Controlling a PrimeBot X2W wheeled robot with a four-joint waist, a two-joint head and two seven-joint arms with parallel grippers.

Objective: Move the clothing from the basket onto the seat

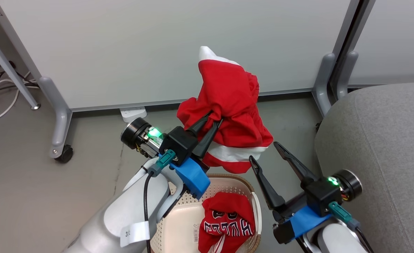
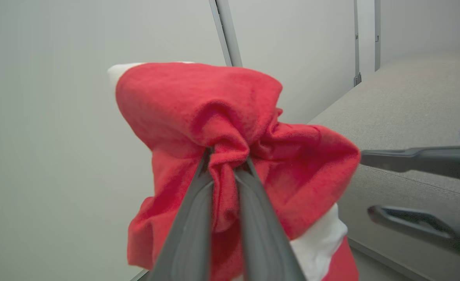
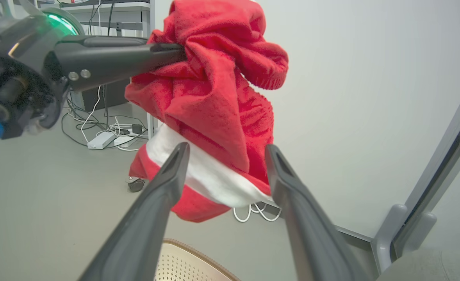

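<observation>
Risk: left claw (image 1: 216,117) pinches only a small bunched fold of the striped red garment (image 1: 233,98), hanging above the basket (image 1: 244,182); fold could slip on the swing to the seat (image 1: 379,151), dropping it on the floor (image 1: 34,182). Beside it the right claw (image 1: 264,151) gapes empty. In the basket lies the lettered jersey (image 1: 228,221), to fetch next

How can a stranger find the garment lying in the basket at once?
Start at the large grey seat on the right; left of it stands the cream basket. Inside lies a red jersey with black-and-white block letters, unlike the plain red garment with white bands that the left pincer holds above.
</observation>
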